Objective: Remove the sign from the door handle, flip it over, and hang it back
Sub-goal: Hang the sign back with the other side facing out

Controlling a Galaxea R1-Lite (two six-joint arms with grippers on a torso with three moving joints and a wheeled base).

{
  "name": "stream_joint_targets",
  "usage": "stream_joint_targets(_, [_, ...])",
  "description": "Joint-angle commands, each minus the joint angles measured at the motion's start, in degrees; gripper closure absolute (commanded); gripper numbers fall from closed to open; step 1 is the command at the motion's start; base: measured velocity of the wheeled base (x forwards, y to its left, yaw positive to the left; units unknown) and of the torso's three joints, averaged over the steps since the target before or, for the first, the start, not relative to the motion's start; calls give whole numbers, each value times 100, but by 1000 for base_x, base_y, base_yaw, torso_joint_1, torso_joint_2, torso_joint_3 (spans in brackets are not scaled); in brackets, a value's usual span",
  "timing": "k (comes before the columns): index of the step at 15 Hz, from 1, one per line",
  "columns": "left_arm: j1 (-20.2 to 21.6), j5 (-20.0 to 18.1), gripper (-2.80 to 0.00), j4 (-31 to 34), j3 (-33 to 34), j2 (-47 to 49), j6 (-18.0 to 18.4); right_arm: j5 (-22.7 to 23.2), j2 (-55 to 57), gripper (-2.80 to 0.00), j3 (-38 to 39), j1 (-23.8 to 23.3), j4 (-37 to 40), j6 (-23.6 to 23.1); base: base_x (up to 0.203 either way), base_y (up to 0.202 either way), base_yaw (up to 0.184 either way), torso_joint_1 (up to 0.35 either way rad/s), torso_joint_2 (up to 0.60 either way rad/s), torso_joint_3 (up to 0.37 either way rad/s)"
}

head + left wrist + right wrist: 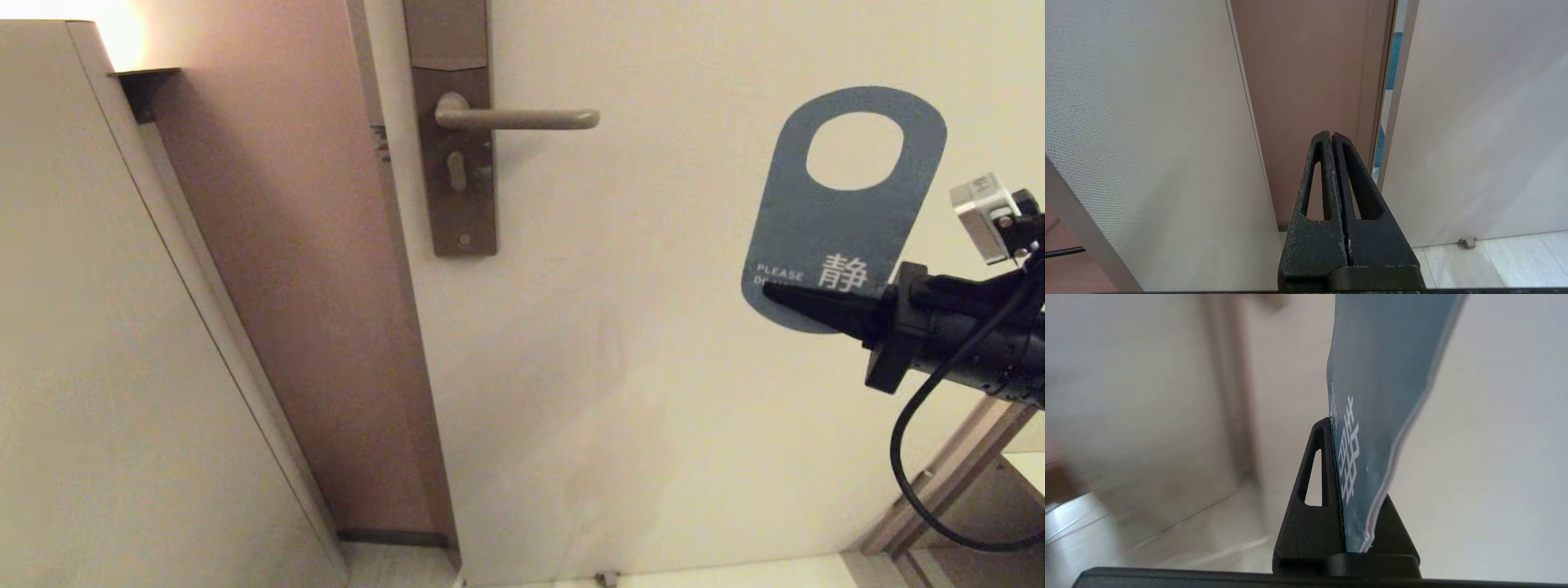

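The right gripper (771,292) clamps the flat teal-blue card sign (845,220) by its lower end, well right of the taupe-bronze metal door handle (522,118). Its oval hole points up; the blue face shows, so flipping probably remains. The left gripper (1332,136), fingers closed and empty, is parked low.

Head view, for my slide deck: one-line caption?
Right gripper holds the sign blue face out, clear of the bare door handle.

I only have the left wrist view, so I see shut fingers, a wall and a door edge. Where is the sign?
Observer: Off the door handle; the right gripper holds the sign out to the handle's right.
Operator: Which face shows?
Observer: The teal-blue face is toward the head camera.
Operator: Where is it gripped?
Observer: At the lower end, below the oval hole, fingers clamped on it.
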Motion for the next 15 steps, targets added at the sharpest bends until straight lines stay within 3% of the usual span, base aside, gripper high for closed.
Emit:
stream_joint_targets(1, [1, -1, 0, 3, 0, 5, 3, -271, 194, 0, -340, 43, -23, -8, 0, 0, 0, 0, 0, 0])
stream_joint_targets(6, [1, -1, 0, -1, 0, 14, -2, -1137, 524, 0, -766, 369, 27, -26, 0, 0, 0, 0, 0, 0])
stream_joint_targets(8, [1, -1, 0, -2, 0, 5, 3, -1707, 649, 0, -945, 534, 128, -22, 0, 0, 0, 0, 0, 0])
stream_joint_targets(11, [1, -1, 0, 3, 0, 8, -6, -2413, 678, 0, -1404, 768, 904, -24, 0, 0, 0, 0, 0, 0])
stream_joint_targets(15, [1, 6, 0, 3, 0, 7, -6, -2986, 501, 0, -1868, 1194, 2318, 0, 0, 0, 0, 0, 0, 0])
